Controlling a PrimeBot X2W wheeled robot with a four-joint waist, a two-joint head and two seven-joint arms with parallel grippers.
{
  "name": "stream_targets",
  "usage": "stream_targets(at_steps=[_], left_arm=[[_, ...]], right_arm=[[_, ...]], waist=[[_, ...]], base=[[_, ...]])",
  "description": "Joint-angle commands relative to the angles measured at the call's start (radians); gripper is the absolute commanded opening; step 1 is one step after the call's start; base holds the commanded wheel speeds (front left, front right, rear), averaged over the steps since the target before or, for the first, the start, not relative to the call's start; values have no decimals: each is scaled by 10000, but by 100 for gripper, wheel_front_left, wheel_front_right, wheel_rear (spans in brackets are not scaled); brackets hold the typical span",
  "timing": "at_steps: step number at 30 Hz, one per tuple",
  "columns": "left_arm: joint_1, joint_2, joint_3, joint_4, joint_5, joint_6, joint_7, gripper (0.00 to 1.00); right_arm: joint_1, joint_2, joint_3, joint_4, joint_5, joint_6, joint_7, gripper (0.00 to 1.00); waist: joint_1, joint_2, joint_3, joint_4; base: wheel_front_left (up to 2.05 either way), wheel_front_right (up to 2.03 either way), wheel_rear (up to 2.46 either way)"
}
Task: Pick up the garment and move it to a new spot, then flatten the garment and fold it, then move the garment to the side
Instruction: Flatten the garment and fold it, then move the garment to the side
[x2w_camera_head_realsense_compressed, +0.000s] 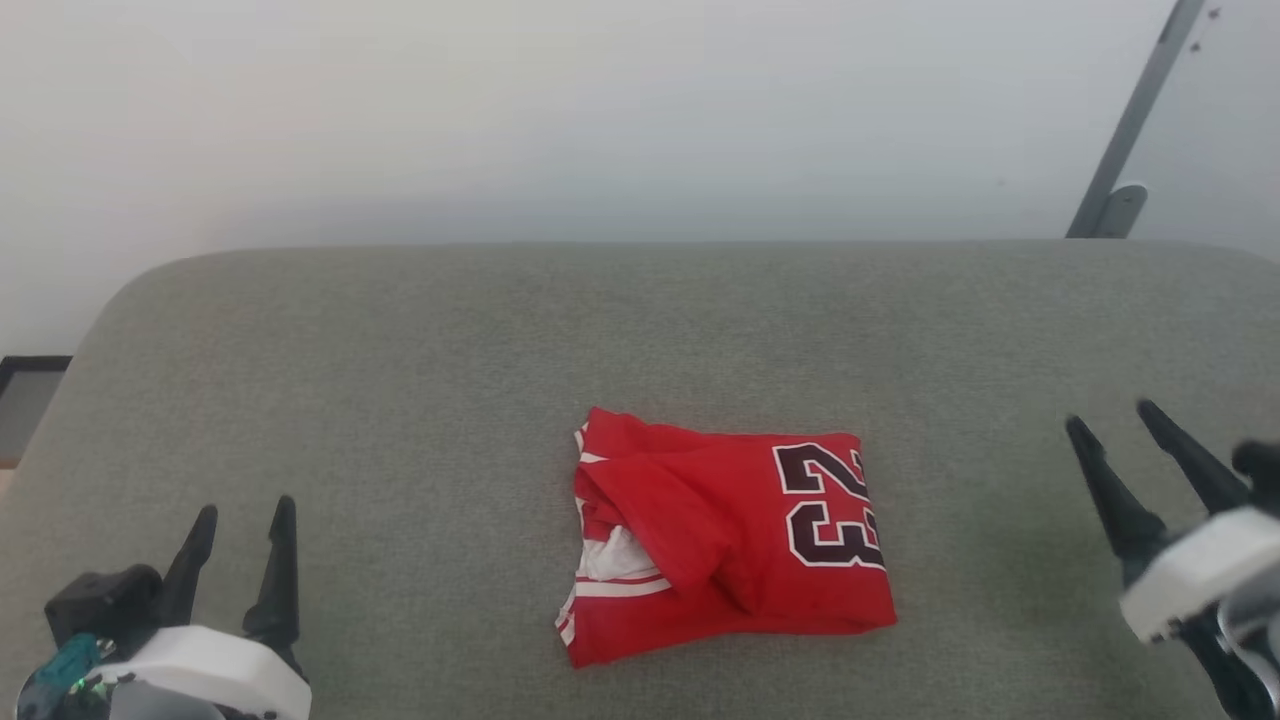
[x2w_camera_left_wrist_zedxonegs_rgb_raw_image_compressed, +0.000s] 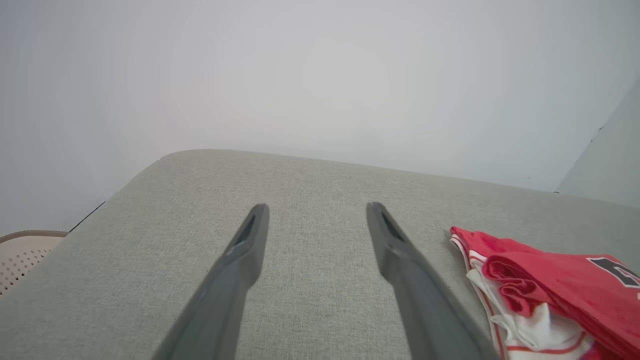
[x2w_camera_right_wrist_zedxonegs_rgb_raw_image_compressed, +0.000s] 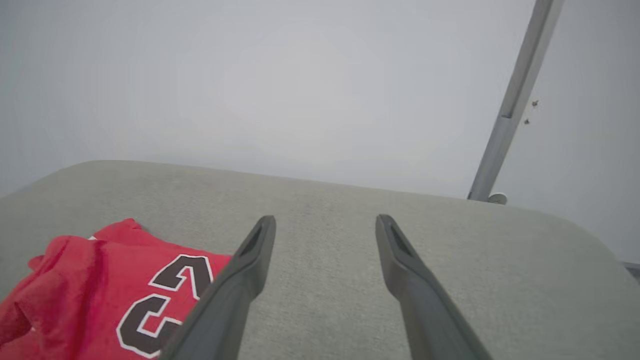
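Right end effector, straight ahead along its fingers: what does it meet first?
Likely the bare grey padded surface ahead of the right end effector, or, if it clears that, the pale wall; depth is unclear. The red jersey lies to its left, off that line.

Indoor setting, most likely a robot test room or laboratory corner; a broad surface (x2w_camera_head_realsense_compressed: 400, 330) upholstered in grey-green woven fabric, with rounded far corners, served as the work area; behind it rose a plain pale wall (x2w_camera_head_realsense_compressed: 600, 120); at the far right a grey metal pole (x2w_camera_head_realsense_compressed: 1135, 115) slanted up along the wall from a small rounded foot (x2w_camera_head_realsense_compressed: 1118, 208); past the left edge of the surface lay a dark-framed panel (x2w_camera_head_realsense_compressed: 25, 395); on that side also stood a beige perforated object (x2w_camera_left_wrist_zedxonegs_rgb_raw_image_compressed: 22, 252), its kind unclear.
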Motion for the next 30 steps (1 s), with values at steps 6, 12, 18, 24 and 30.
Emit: stream_targets(at_steps=[6, 12, 18, 24, 30], left_arm=[[355, 71, 129, -147, -108, 22, -53, 100], [418, 97, 208, -236, -87, 54, -65, 100], [430, 97, 193, -288, -27, 70, -71, 100], [400, 59, 143, -288, -31, 94, -72, 100], [358, 56, 112, -290, -10, 85, -74, 100]], right_arm=[[1143, 558, -1541, -104, -978, -5, -413, 100], [1852, 1069, -2581, -502, -1648, -7, -471, 100], [2158, 1357, -2941, -815, -1989, -5, -462, 100], [2213, 1478, -3067, -923, -2161, -5, -432, 100], [2255, 1556, -3130, -1022, -2228, -5, -356, 100]], waist=[[0, -1, -42, -198], [0, -1, -53, -253], [0, -1, -34, -245], [0, -1, -29, -199], [0, -1, -29, -113]], base=[[0, 0, 0], [0, 0, 0], [0, 0, 0], [0, 0, 0], [0, 0, 0]])
